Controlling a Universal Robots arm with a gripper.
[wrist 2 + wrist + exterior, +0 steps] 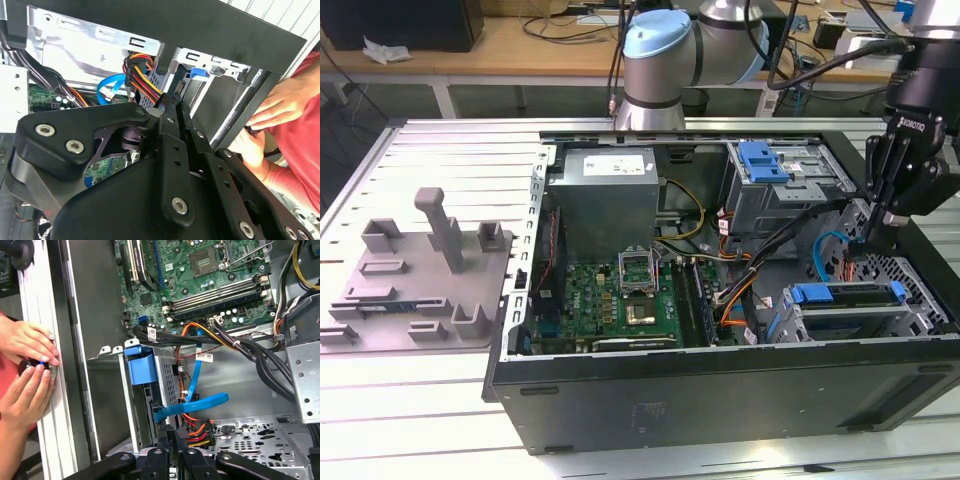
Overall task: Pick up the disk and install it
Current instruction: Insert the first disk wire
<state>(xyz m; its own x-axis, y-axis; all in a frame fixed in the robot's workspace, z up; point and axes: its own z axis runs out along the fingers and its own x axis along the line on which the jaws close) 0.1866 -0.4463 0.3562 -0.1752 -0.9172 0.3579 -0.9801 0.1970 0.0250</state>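
At the exterior view's left, a grey plastic fixture with upright posts stands on the slotted metal tabletop. Just beside it to the right lies an open black computer case.

Inside the case, a grey power supply box sits toward the far wall. A green motherboard lies nearer the camera below it. Behind the case rises the silver robot arm with its pale blue joint cap.

Further right, a metal drive cage carries a blue plastic bracket on top. In front of that cage, at the case's right end, is the disk, a flat silver hard drive with a bright blue carrier rail. It sits in the lower metal bay with its rail facing up. In the first wrist view its blue end stands at the mouth of that bay.

The black gripper hangs over the same corner, just above and behind the disk. It is close to a light-blue flat cable. Both wrist views show the jaws narrow, drawn almost together, with something small pinched between them. The tips are beside a bundle of red, yellow and black wires.

A person's hands in a red sleeve are at the table's edge, beyond the case, pinching something small and dark that I cannot make out. One hand also shows in the second wrist view.
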